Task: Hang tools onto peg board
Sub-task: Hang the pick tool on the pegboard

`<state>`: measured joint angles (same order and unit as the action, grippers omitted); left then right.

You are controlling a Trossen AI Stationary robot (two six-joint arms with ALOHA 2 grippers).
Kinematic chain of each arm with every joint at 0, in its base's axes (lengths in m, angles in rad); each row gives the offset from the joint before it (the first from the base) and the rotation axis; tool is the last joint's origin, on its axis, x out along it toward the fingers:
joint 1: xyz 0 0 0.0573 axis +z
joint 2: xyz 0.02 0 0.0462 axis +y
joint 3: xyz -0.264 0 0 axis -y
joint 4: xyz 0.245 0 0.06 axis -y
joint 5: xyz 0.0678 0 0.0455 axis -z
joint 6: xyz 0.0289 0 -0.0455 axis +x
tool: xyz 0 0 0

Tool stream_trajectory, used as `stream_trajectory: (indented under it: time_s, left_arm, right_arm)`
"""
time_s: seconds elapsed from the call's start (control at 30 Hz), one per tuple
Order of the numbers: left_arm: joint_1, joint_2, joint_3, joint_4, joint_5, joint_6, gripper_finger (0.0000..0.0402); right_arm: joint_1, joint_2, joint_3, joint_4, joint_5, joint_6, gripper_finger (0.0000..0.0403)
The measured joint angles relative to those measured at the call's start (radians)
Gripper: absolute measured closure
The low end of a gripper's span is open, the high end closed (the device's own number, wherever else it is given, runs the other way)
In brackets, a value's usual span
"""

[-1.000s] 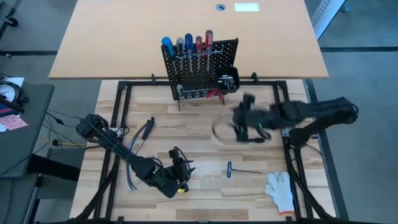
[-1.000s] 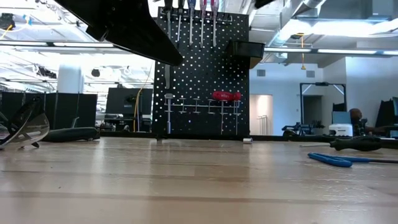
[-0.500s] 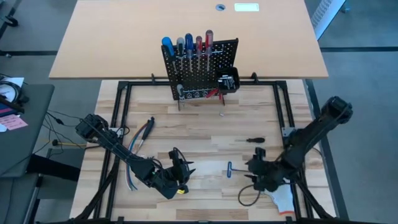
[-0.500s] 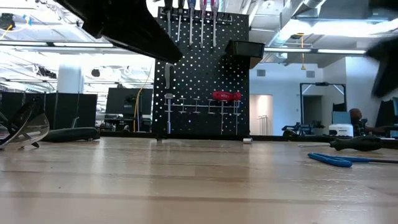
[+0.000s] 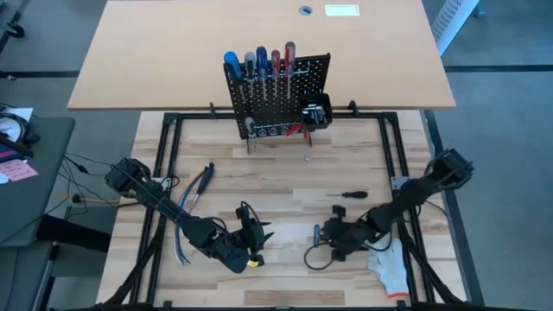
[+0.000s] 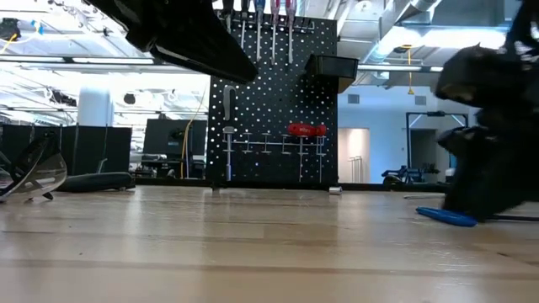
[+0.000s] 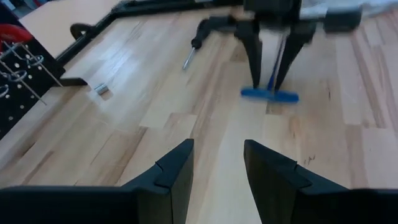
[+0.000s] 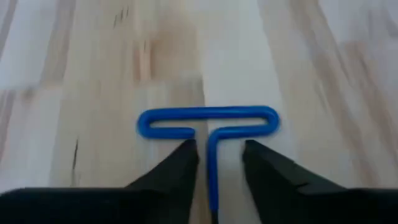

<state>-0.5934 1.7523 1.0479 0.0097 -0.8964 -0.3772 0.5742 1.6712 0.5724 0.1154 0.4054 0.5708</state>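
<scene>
High: right pincer (image 5: 321, 235) low on tabletop (image 5: 276, 186) at blue T-handle key (image 5: 316, 234); left pincer (image 5: 259, 235) parked nearby, open, empty. Peg board (image 5: 278, 91) at the far edge, screwdrivers (image 5: 259, 62) hung.
Right wrist: fingers (image 8: 177, 163) straddle the key's (image 8: 208, 124) shaft, not clamped.
Left wrist: same, key (image 7: 270, 94) flat.

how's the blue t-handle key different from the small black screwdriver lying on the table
The blue T-handle key has a looped blue crossbar handle; the black screwdriver has a straight dark handle.
The key's shaft runs between the right gripper's fingers; the screwdriver lies untouched, apart from both grippers.
The key lies nearer the table's front edge; the screwdriver lies nearer the peg board.
Both lie flat on the table, not yet hung.
</scene>
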Motion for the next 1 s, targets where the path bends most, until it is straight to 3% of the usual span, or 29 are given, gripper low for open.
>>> stream_trajectory:
  time_s: [0.23,0.33,0.43,0.73,0.87,1.0]
  left_arm:
    - [0.007,0.0,0.0,0.061,-0.023,0.048,0.0265]
    - [0.012,0.0,0.0,0.054,-0.025,0.043,0.0265]
    - [0.012,0.0,-0.003,0.055,-0.025,0.026,0.0265]
    - [0.046,0.0,-0.114,0.059,-0.023,-0.122,0.0265]
    - [0.067,0.0,-0.185,0.196,0.055,-0.103,0.0265]
    - [0.114,0.021,-0.223,0.405,0.169,-0.003,0.0282]
  right_arm:
    - [-0.135,0.139,0.071,0.306,0.081,-0.092,0.038]
    - [-0.193,0.155,0.123,0.428,0.097,-0.208,0.0396]
    - [-0.228,0.136,0.171,0.43,0.07,-0.271,0.0373]
    - [-0.235,0.049,0.193,0.254,0.037,-0.259,0.023]
    - [-0.184,0.034,0.192,0.125,0.065,-0.175,0.02]
    - [-0.074,0.036,0.191,-0.003,0.149,-0.065,0.02]
